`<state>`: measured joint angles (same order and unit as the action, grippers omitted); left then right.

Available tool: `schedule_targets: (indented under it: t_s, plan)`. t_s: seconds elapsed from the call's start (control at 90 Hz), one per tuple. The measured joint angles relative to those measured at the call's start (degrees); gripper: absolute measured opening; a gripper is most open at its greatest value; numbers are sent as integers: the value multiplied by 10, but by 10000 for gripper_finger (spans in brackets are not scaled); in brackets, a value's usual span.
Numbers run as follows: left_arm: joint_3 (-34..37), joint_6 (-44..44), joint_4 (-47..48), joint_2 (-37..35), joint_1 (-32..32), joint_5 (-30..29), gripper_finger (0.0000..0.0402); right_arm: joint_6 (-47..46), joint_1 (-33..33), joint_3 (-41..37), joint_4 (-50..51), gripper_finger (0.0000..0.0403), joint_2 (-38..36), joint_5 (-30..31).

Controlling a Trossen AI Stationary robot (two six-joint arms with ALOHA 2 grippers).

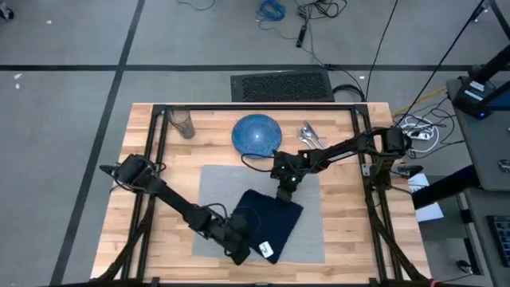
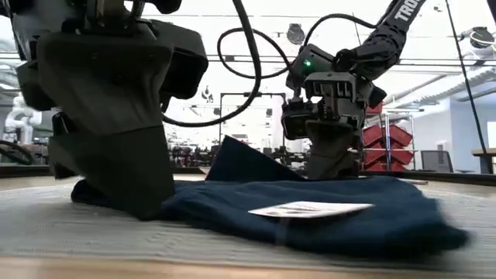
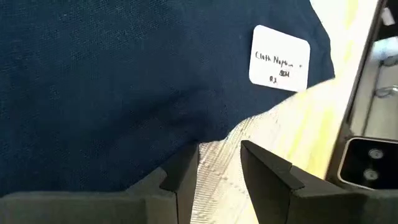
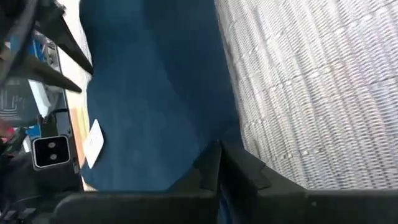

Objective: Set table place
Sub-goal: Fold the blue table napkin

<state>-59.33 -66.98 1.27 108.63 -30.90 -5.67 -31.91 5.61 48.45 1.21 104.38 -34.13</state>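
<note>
Two grippers meet at the napkin, which lies rumpled on the placemat in the lower centre of the high view, white tag up. The right gripper is pinched closed on the napkin's upper edge; the left gripper sits at its lower left edge, fingers slightly parted over cloth and mat. Above, on the table, stand the plate, the cutlery to its right and the glass at upper left.
</note>
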Motion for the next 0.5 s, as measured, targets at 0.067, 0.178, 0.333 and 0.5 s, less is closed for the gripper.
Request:
schedule_targets:
  t_s: [0.067,0.178,0.333,0.5]
  plan:
    - [0,3,16,-17,3,-18,111,2,0,0,0,0,0,0]
    - [-1,5,47,-46,12,-38,111,6,0,0,2,0,0,0]
    - [-1,18,58,-62,28,-45,111,6,0,0,3,0,0,3]
    - [-2,19,27,-65,37,-46,111,4,2,0,3,0,0,8]
